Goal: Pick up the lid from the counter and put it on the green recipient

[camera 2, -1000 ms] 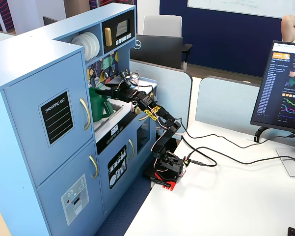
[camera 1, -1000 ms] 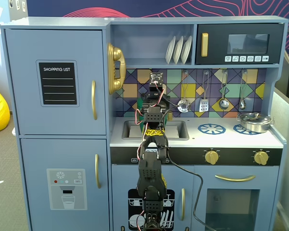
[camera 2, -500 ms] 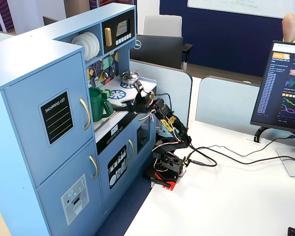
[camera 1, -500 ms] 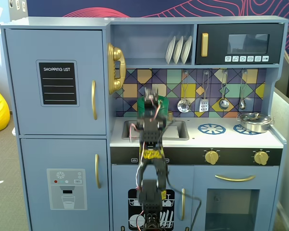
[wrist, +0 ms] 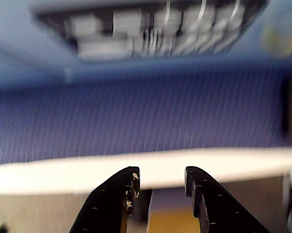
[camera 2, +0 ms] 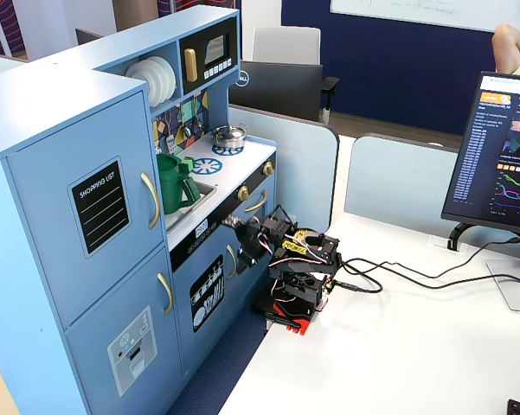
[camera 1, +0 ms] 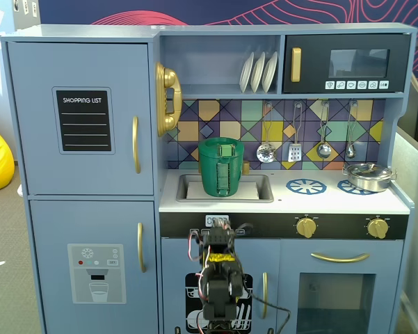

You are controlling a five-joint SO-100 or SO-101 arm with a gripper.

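The tall dark-green pot stands in the sunken sink of the white counter and also shows in a fixed view. The pot's mouth appears open, with no lid on it. My arm is folded low in front of the kitchen, below counter height. My gripper points at the kitchen's front panel, well away from the pot. In the blurred wrist view the gripper has its jaws apart with nothing between them.
A shiny steel pot sits on the right burner ring, with a bare blue burner ring beside it. Utensils hang on the back wall. A monitor and cables are on the white table behind the arm's base.
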